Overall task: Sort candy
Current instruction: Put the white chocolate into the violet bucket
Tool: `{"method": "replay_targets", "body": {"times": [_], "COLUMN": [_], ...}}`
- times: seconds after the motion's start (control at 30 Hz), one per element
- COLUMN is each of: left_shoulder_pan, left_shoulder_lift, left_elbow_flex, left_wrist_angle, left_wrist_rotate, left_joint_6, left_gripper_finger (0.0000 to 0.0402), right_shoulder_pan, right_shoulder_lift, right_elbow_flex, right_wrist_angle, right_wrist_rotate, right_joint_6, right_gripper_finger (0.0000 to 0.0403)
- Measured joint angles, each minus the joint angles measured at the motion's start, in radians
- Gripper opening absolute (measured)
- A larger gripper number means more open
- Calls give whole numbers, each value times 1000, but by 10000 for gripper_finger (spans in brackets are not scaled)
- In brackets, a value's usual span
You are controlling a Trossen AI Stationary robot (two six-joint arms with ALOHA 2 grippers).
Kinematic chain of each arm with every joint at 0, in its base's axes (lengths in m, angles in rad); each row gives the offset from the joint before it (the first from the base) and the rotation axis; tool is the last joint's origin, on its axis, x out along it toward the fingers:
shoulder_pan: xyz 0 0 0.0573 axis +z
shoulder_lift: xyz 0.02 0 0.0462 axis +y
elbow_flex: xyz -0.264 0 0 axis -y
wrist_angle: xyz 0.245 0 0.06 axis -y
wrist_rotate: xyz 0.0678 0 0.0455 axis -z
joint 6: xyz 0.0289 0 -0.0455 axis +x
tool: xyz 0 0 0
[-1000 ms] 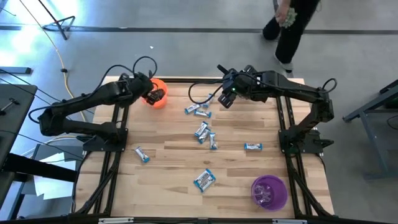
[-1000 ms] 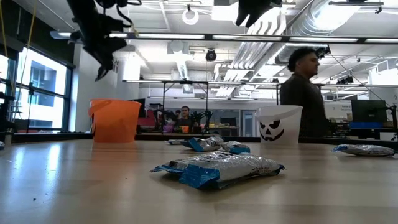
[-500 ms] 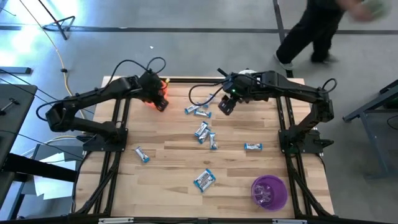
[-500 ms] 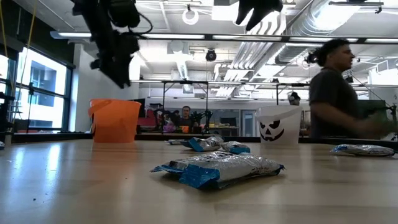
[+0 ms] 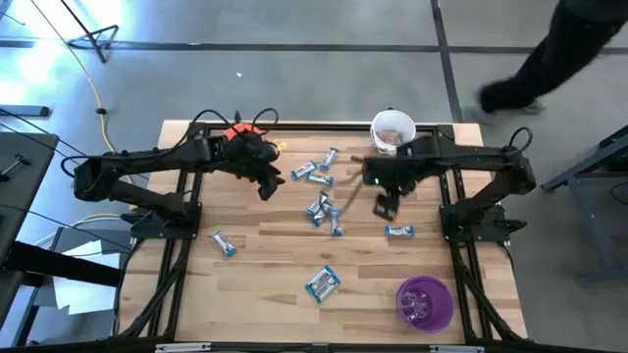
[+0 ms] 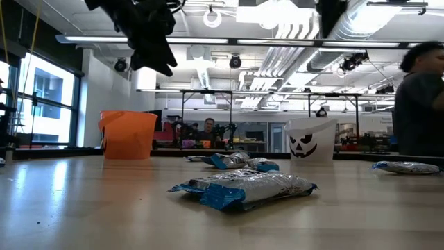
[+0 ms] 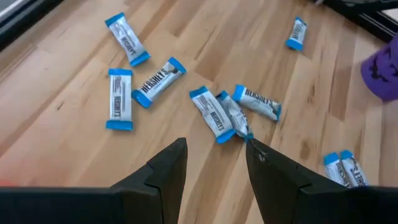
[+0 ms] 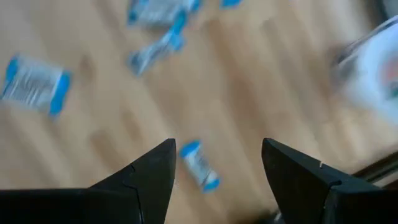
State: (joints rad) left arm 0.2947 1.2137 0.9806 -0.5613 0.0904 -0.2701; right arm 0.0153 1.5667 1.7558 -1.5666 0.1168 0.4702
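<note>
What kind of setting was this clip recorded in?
Most likely a robotics lab or open workshop: the low view shows exposed ceiling ducts and more workbenches behind the wooden table, and a person walks past on the concrete floor.

Bare wood between scattered candy (image 5: 321, 208) — purple cup (image 5: 425, 303) blocks one corner.

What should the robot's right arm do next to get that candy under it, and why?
Probably lower the right end effector straight down over the blue-and-white candy. Its fingers are open and empty, and the right wrist view shows that candy lying on the wooden table between them, apart from the other pieces. The left end effector, also open, hangs to the left of the middle cluster.
</note>
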Motion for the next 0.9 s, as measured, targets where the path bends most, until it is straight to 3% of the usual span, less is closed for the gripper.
{"method": "replay_targets", "body": {"times": [0.13, 0.47, 0.9], "left_shoulder_pan": [-44, -150, -201], "left_shoulder_lift": [0, 0, 0], "left_elbow_flex": [0, 0, 0], "left_wrist_angle": [-1, -1, 0], "left_wrist_rotate": [-17, -88, -190], "left_joint_6": [-44, -155, -200], "left_gripper_finger": [152, 152, 152], "right_shoulder_pan": [78, 191, 194], "right_shoulder_lift": [-38, -86, -85], "right_elbow_flex": [-163, -577, -886], "right_wrist_angle": [-2, 45, 385], "right_wrist_rotate": [-82, -92, -50], "right_joint_6": [-4, 24, 0], "right_gripper_finger": [233, 233, 233]}}
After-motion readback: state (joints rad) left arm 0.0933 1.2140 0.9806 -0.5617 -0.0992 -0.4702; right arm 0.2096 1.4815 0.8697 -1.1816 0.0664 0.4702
